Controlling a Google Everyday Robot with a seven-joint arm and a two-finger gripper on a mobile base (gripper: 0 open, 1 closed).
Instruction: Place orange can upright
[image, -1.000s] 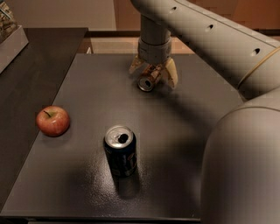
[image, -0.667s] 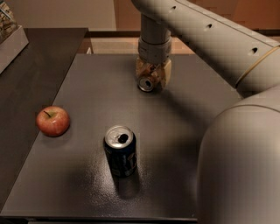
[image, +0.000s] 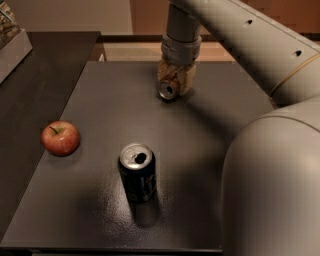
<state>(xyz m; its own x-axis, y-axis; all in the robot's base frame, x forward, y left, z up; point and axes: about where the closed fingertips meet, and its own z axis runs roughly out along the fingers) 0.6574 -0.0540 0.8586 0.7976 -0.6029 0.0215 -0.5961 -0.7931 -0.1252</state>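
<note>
Logged claw (image: 175, 83) at far middle of tabletop (image: 215, 135), hanging down from a pale grey arm (image: 240, 35) entering from upper right. Noted tan fingers (image: 189, 79) drawn in snug against both sides of orange can (image: 167, 90), with no gap seen between finger and metal.

Found orange can held in that grip, not upright: lying over, silver top turned near-left toward the camera, body running back under the claw. Made out round silver end with a darker opening. Copper-brown body mostly covered by the fingers, only a sliver visible at the left edge. Could not tell whether resting on the tabletop or held just clear of it. Noted soft shadow just right of it on the dark grey surface.

Moving nearer: logged dark blue-black can (image: 137, 172) upright at near middle, well apart from the claw, silver top opened, shadow falling toward the near edge. Logged red apple (image: 60, 138) at left edge of tabletop, stem up, apart from both cans. Noted second, darker surface (image: 35, 85) adjoining on the left, with a pale box (image: 12, 47) at its far-left corner. Noted bulk of robot body (image: 272, 185) filling near right.
</note>
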